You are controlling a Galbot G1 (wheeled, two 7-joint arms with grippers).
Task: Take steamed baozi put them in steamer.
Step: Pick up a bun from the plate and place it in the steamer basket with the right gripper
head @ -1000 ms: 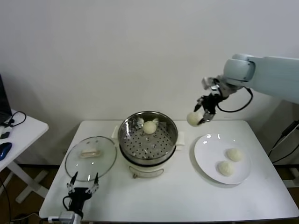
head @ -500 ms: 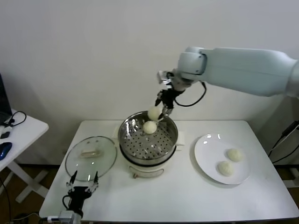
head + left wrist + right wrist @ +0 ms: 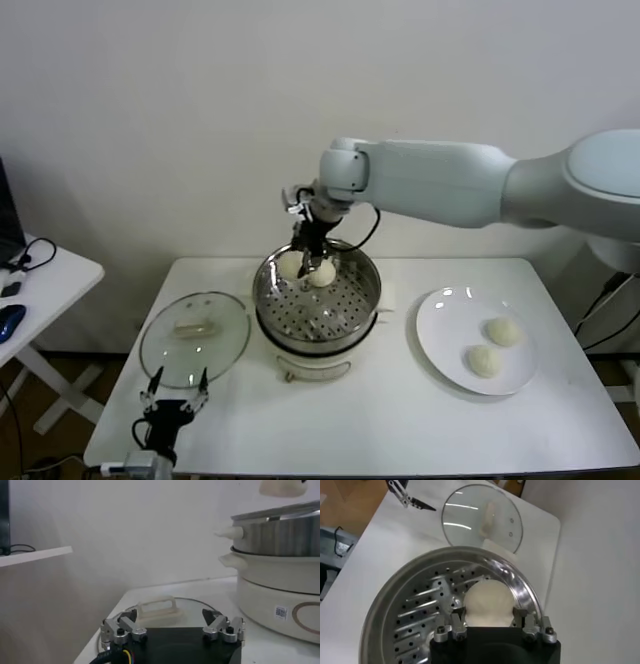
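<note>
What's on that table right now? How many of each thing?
Baozi: 4, with two on the plate, one in the steamer, one in the right gripper
Steamer: 1
Plate: 1
Lid: 1
Total: 7

In the right wrist view the held baozi (image 3: 488, 603) covers the right gripper's (image 3: 489, 618) fingertips and part of the perforated tray (image 3: 415, 615), and the steamer's (image 3: 375, 625) rim runs off the picture's edge. In the left wrist view the steamer is cut at the edge, and only the underside of a baozi (image 3: 282, 487) shows at the top.
</note>
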